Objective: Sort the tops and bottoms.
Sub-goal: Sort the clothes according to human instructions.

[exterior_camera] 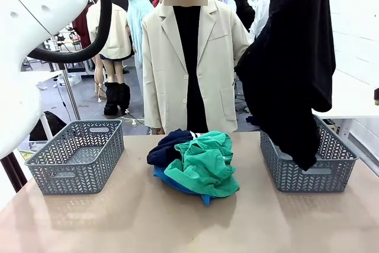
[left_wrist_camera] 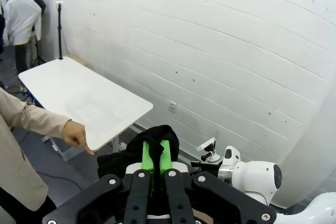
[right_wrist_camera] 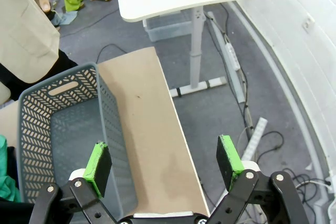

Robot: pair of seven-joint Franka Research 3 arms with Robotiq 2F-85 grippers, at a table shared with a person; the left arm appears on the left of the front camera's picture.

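Above the right basket (exterior_camera: 339,176), the left gripper (left_wrist_camera: 155,156) is clamped on the black garment (exterior_camera: 293,69), whose hem seems to cross the near rim. If released here, it may slide onto the desk (exterior_camera: 118,223). The right gripper (right_wrist_camera: 165,163) gapes empty.

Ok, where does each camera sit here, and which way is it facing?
Front view: fixed on the robot's side, facing across the table at the person; left arm at picture left.
Left wrist view: facing a white wall and side table; left gripper shut on the black garment.
Right wrist view: looking down on the right basket and floor; right gripper open.
Shared: both wrist views catch the person's pointing hand.
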